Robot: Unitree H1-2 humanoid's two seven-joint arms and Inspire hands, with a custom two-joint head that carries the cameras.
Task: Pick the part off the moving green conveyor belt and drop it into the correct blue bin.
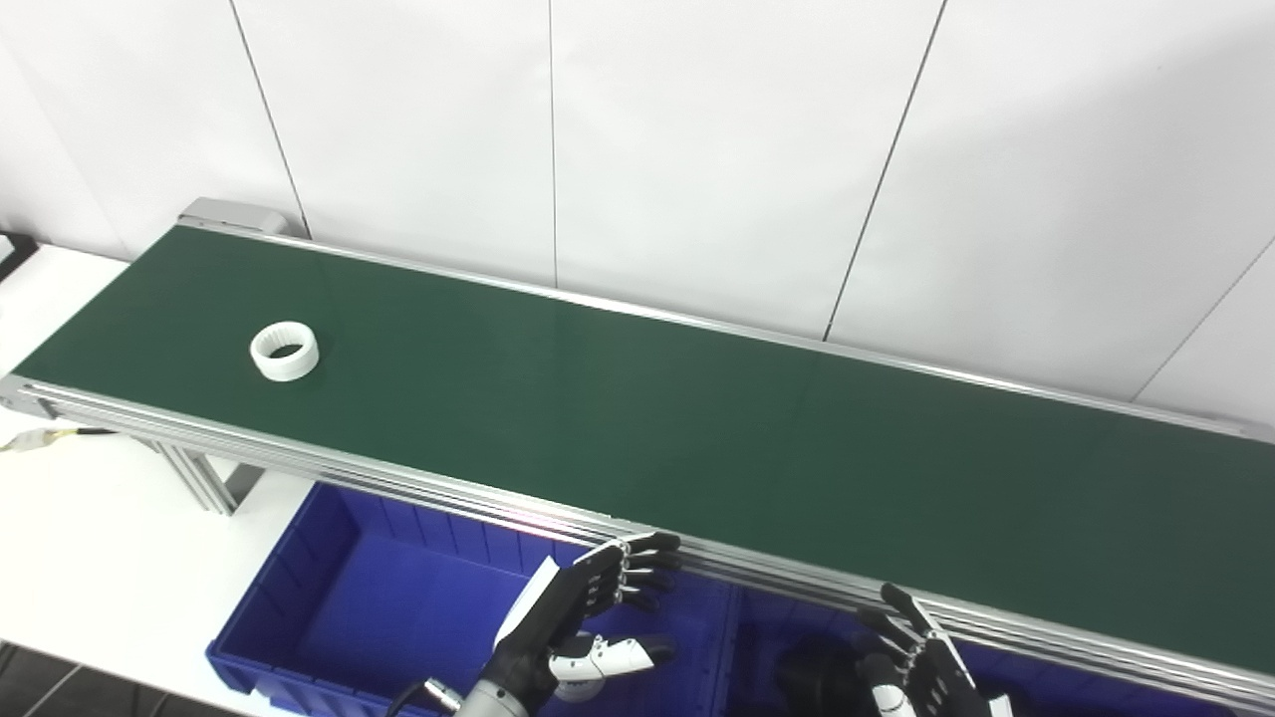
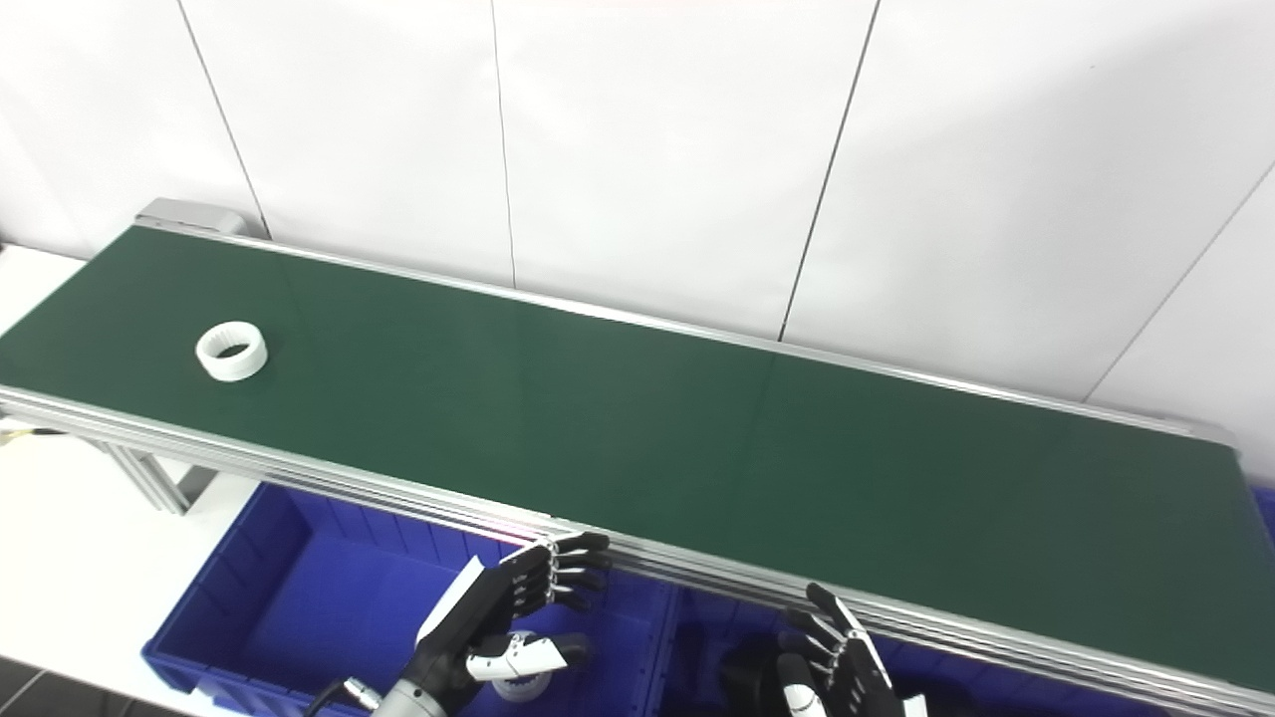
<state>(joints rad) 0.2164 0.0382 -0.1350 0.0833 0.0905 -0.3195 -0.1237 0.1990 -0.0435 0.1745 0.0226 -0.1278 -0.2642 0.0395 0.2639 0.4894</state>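
1. We see one part, a white ring (image 1: 285, 351), lying flat on the belt (image 1: 697, 428) near its left end, closer to the near edge than the far one. It is short and open through the middle, with fine ribbing along its rim.
2. The ring sits well apart from both of our hands, and nothing touches it.
3. We count one green belt, running from upper left to lower right in a silver frame (image 1: 398, 478).
4. Below the near edge of the belt we count two blue bins. The left bin (image 1: 329, 597) holds a white toothed part (image 2: 518, 682), partly hidden under our left hand. The right bin (image 2: 697, 637) holds a dark round thing (image 1: 817, 677) that we cannot make out clearly.
5. Our left hand (image 1: 588, 617) hovers over the left bin, fingers spread and released, holding nothing.
6. Our right hand (image 1: 921, 667) is above the right bin at the bottom edge, fingers extended and apart, also holding nothing.
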